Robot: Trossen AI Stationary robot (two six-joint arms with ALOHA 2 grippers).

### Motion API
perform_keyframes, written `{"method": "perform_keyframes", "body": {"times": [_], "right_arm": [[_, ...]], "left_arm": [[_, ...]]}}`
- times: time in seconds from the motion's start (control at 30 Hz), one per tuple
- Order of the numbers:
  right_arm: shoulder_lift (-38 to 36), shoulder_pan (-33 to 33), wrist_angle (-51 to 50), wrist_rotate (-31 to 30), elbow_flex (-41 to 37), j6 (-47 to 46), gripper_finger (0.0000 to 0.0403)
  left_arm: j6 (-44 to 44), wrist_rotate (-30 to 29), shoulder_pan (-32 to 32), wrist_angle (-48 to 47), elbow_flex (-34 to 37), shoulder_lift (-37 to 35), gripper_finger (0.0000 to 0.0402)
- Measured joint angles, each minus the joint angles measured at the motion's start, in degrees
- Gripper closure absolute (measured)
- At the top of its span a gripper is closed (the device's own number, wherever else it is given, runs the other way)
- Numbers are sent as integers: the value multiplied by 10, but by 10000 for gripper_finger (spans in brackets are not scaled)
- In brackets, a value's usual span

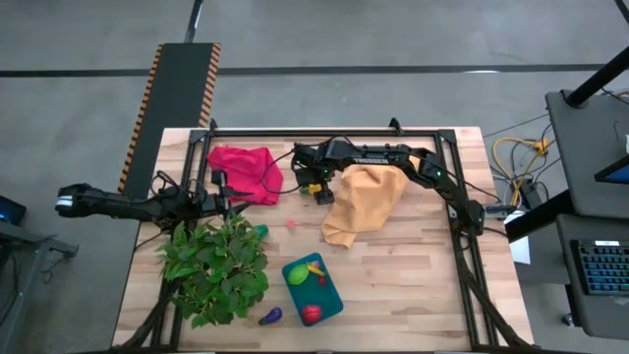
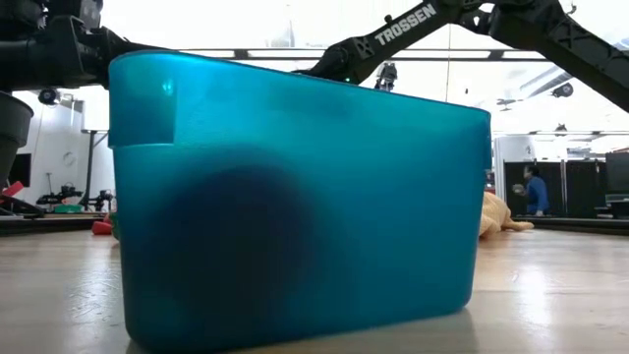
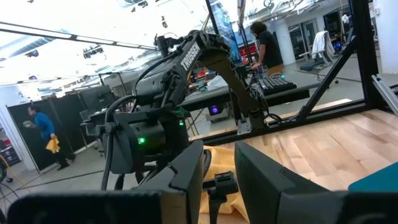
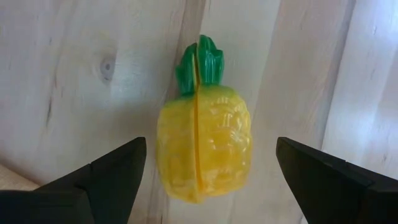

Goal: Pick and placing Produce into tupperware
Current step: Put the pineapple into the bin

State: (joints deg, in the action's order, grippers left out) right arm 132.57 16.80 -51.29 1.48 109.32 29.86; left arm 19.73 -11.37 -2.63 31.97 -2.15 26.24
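Lying between the right end effector's (image 4: 202, 171) spread fingers: a toy pineapple (image 4: 204, 142).

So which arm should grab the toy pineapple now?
Right. The right gripper hangs open directly over the toy pineapple, fingers either side. The left gripper waits beside the red cloth.

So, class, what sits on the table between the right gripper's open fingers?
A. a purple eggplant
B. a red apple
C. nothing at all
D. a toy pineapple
D: in the right wrist view, a yellow toy pineapple with a green crown lies on the wood between the open fingers of the right gripper.
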Motion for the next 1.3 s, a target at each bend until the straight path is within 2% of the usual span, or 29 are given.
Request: {"method": "perform_keyframes", "body": {"times": [0.7,0.9,1.3], "right_arm": [[0,0,5,2,0,2,192],[0,0,5,2,0,2,206],[-21,0,-22,0,0,-10,209]], "left_arm": [[0,0,0,0,0,0,323],[0,0,0,0,0,0,323],[0,0,0,0,0,0,323]]}}
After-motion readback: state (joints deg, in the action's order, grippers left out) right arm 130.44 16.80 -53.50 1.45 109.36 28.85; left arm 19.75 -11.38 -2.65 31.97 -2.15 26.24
